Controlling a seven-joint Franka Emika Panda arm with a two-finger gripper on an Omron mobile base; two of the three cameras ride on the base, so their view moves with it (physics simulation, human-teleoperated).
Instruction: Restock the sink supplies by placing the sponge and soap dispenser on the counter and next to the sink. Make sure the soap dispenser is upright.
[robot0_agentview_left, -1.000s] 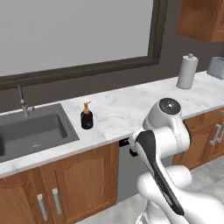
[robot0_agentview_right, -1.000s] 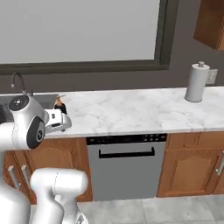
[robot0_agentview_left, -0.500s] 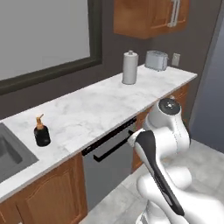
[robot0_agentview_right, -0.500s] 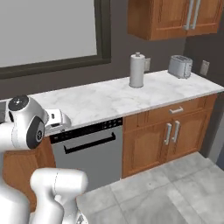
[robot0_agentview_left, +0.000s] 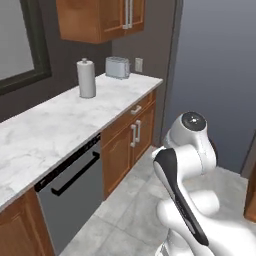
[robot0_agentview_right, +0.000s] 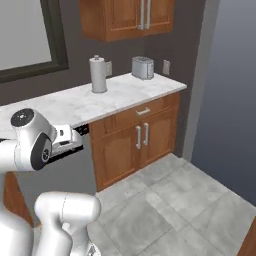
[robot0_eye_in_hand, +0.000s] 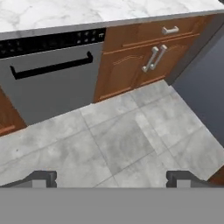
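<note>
The white marble counter (robot0_agentview_left: 60, 125) (robot0_agentview_right: 120, 92) runs over brown wooden cabinets, and its front edge crosses the top of the hand view (robot0_eye_in_hand: 87, 13). The sponge, the soap dispenser and the sink are out of view. My gripper (robot0_eye_in_hand: 111, 177) is open, its two dark fingertips (robot0_eye_in_hand: 43, 177) far apart with nothing between them. It points down at the grey tiled floor in front of the cabinets. In the right base view the gripper (robot0_agentview_right: 80, 134) sits just below the counter's edge, in front of the dishwasher.
A paper towel roll (robot0_agentview_left: 86, 79) (robot0_agentview_right: 98, 74) and a toaster (robot0_agentview_left: 118, 67) (robot0_agentview_right: 142, 67) stand at the counter's far end. Below are a grey dishwasher (robot0_agentview_left: 75, 185) (robot0_eye_in_hand: 48, 78) and cabinet doors (robot0_eye_in_hand: 140, 65). A dark wall (robot0_agentview_left: 220, 75) closes the right side.
The base has turned to the right, so the whole scene slid left: the sink and the soap dispenser left the pictures and the counter's end came in. My gripper stays open.
</note>
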